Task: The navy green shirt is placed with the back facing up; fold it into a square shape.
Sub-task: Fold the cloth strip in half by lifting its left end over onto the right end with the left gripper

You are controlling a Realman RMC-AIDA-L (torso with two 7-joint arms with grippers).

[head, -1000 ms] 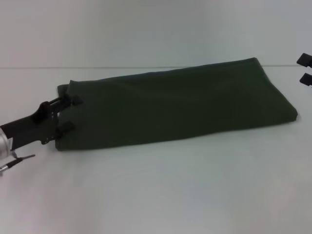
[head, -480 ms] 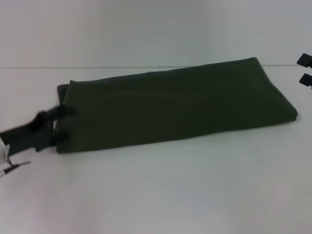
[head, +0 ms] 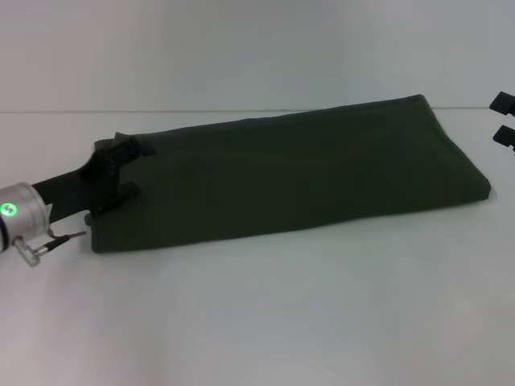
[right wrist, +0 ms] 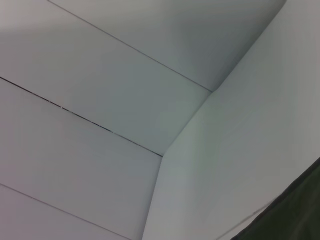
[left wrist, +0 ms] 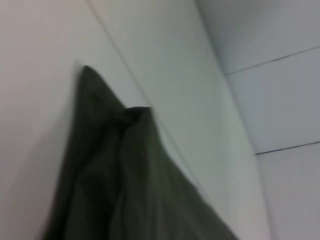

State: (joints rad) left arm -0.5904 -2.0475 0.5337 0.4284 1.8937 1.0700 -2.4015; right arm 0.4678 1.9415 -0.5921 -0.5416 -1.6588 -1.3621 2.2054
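Left claw spread wide over the olive green shirt's left end; folded long, stretched lower left to upper right across bench.

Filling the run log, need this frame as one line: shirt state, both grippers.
shirt: folded into long strip on table | left gripper: open, at strip's left end | right gripper: open, parked off right end

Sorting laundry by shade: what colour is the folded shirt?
Plain dark olive green, the shirt shows best in the head view.
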